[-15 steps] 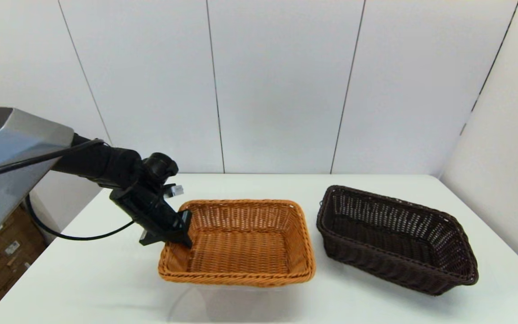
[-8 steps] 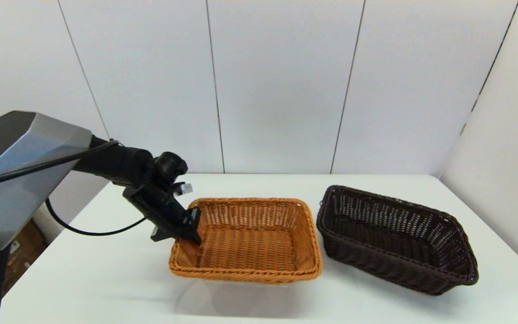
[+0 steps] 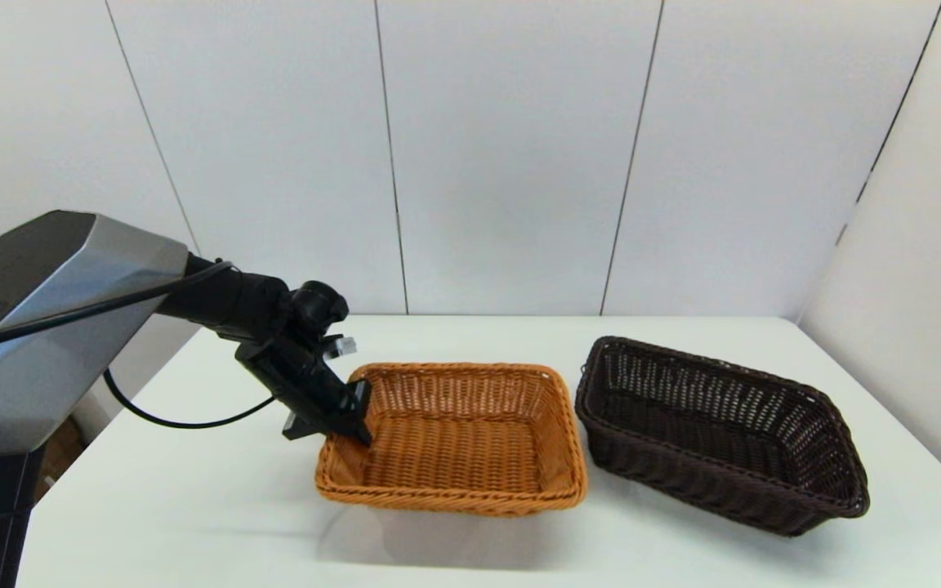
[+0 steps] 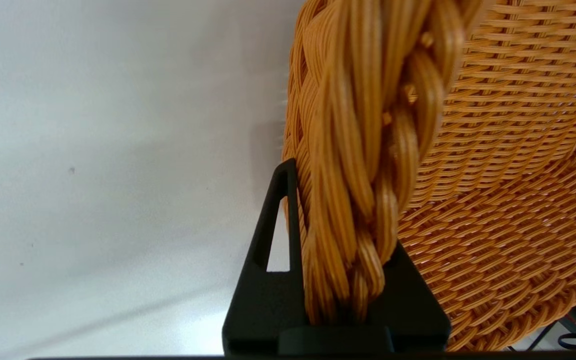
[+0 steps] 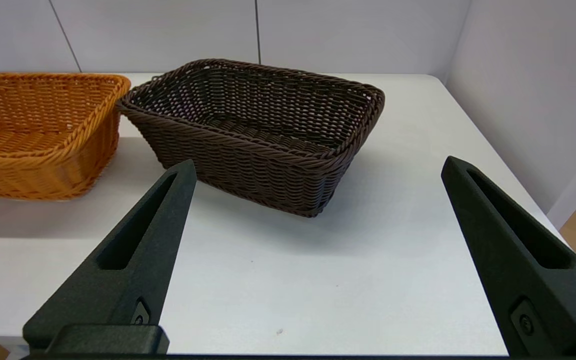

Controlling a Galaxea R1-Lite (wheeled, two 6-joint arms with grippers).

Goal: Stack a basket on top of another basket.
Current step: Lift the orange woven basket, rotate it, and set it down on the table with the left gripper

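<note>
Fingers of the left gripper (image 3: 352, 425) are clamped on the braided rim at the near-left corner of the orange basket (image 3: 454, 437), one finger (image 4: 268, 260) outside the wall and the other inside, with that corner resting on the white table (image 3: 193, 506). From this grip the basket's long side runs away toward the robot's right, and just past its far end sits the dark basket (image 3: 720, 433), almost touching it, its own long axis angled on the table. Judging by this, the carry is done and the left gripper can let go. Farther out, the right gripper (image 5: 318, 250) hovers spread wide and empty, near the dark basket and nearer it than the left one
</note>
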